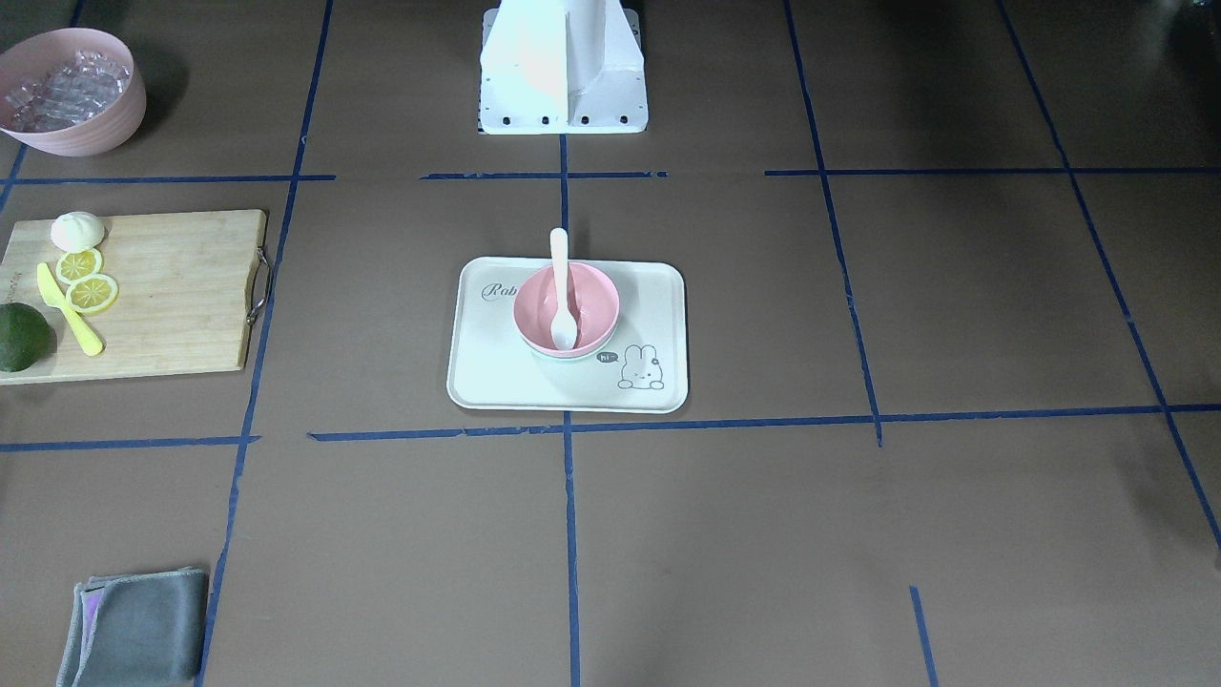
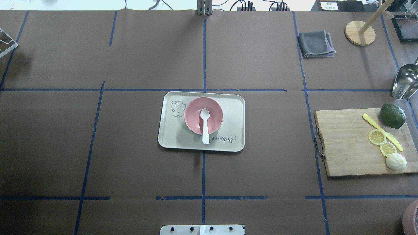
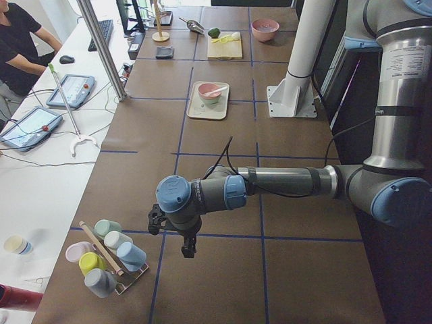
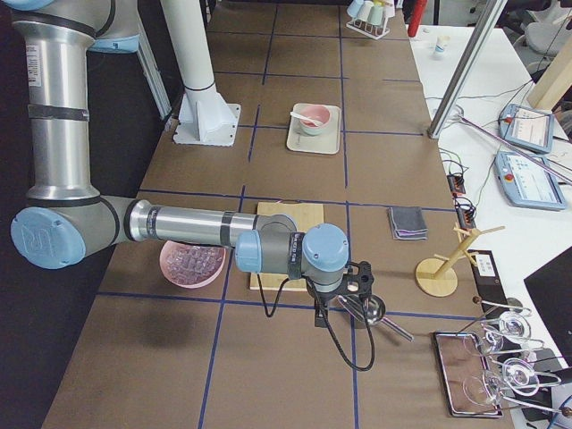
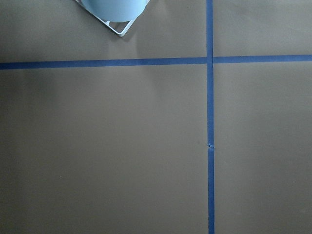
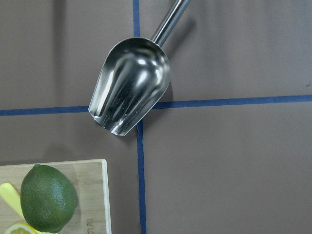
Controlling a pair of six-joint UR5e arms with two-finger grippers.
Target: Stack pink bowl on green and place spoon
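L gripper: seen only from the side cam, hanging off the wrist and pointing down over brown table, near the cup rack. Jaws: wide apart. L wrist cam looks straight down on blue tape lines, with a rack corner and a pale blue cup at the top edge. Nothing held that I can see.

R gripper: also side cam only, pointing down at the table's far R end, above the steel scoop. Jaws: wide apart. R wrist cam shows the scoop lying on a tape crossing, mouth toward the board, w/ a green fruit on the board corner.

Both arms well apart from the task items.

Centre of table: tray in front of the robot base. Pink bowl sits nested in the green bowl; only a thin mint rim shows under it. Spoon is in the pink bowl: scoop end down inside, handle leaning over the rim toward the base.

Further out, R side: lemon slices, yellow knife and a white bun on the board; grey cloth across the table; ice bowl near the robot.

Operator sits at the side desk.
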